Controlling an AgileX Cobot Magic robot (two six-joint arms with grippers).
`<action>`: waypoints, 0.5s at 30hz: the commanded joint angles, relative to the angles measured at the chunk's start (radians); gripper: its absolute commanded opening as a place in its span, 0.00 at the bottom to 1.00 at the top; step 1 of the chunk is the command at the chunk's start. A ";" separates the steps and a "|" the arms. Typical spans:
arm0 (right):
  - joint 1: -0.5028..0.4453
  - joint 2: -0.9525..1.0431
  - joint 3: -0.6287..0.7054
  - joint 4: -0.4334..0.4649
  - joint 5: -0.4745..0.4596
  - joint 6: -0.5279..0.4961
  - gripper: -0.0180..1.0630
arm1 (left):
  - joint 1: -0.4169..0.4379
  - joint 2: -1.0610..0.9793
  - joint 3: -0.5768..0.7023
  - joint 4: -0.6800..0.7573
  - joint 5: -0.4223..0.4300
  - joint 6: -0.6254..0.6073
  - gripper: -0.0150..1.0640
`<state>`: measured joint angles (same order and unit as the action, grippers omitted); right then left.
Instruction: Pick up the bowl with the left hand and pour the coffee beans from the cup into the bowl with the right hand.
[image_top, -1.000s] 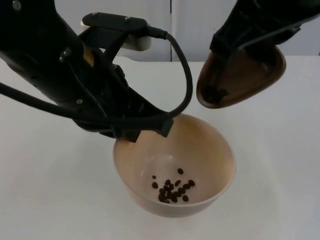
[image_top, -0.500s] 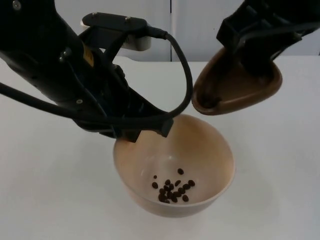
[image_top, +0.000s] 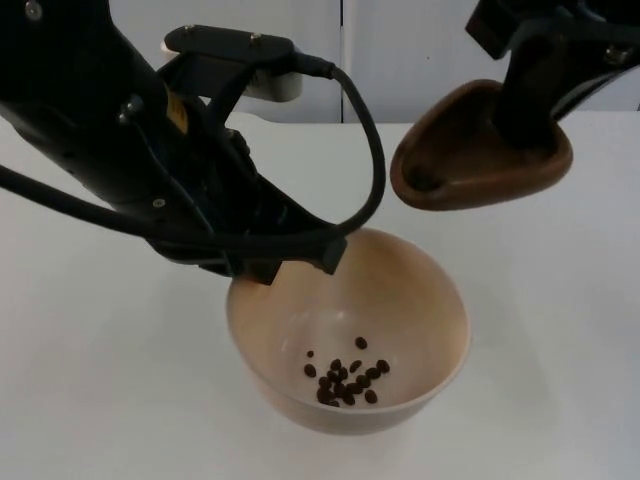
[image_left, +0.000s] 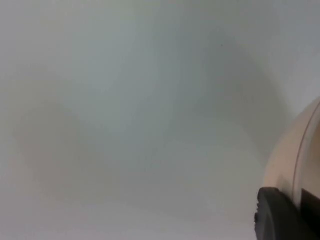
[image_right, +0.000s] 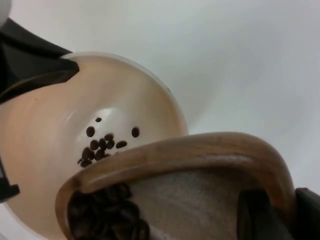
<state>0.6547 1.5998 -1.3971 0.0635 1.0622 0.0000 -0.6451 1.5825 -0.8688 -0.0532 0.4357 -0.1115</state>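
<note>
Two grippers work above the white table top (image_top: 90, 400). Left gripper (image_top: 290, 262) clamps the left rim of the round beige ceramic bowl (image_top: 400, 300), holding it over the table's middle; a fingertip (image_left: 280, 215) presses against the bowl's wall. Dark coffee beans (image_top: 345, 382) lie clustered at the bowl's bottom. Right gripper (image_top: 530, 110) grips the rim of the brown wooden cup (image_top: 470, 170), tilted above the bowl's far edge, with more beans (image_right: 107, 215) still inside it.
</note>
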 joint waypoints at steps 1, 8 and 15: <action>-0.007 -0.012 -0.008 0.015 0.005 -0.015 0.02 | -0.005 -0.016 0.002 -0.013 -0.002 -0.008 0.01; -0.007 -0.012 -0.008 -0.016 -0.011 0.009 0.02 | 0.012 -0.016 0.004 0.010 -0.012 -0.025 0.01; -0.061 -0.012 -0.008 -0.001 -0.018 0.014 0.02 | 0.123 -0.016 0.006 0.010 -0.016 -0.084 0.01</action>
<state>0.6130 1.5983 -1.3971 0.0575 1.0555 0.0144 -0.5545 1.5825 -0.8671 -0.0470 0.4318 -0.1622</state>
